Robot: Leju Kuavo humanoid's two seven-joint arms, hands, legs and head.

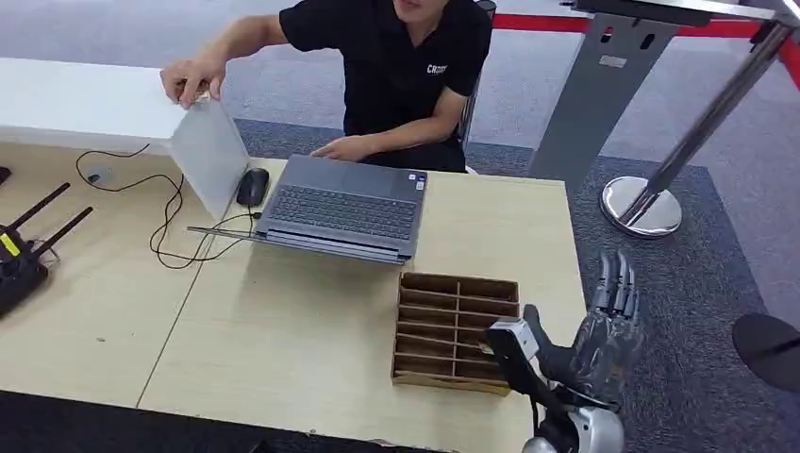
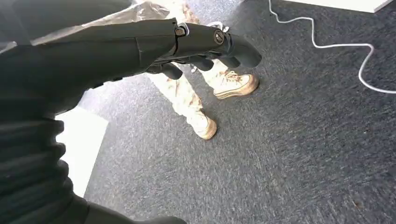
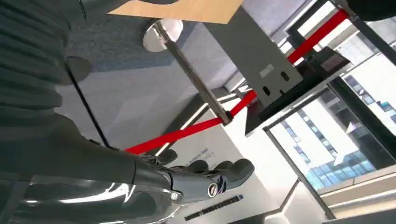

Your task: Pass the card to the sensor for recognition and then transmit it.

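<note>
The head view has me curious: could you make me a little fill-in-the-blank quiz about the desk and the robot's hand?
1. The laptop lies ____ on the desk.
2. The black mouse sits beside the ____.
3. The right hand holds ____, fingers apart.
4. The wooden divider box has ____ in its slots.

Missing words: open; laptop; nothing; nothing

Looks like an office or lobby-type demo space: grey carpet (image 1: 660,274) underfoot and a light wood desk (image 1: 283,330) with an open laptop (image 1: 344,208), a mouse (image 1: 252,186) and a black router (image 1: 19,264) with antennas. A person in a black polo shirt (image 1: 396,66) sits behind the desk. There's a chrome queue post (image 1: 651,189) with red belt (image 3: 196,130), plus big windows (image 3: 355,130) facing high-rise buildings.
</note>
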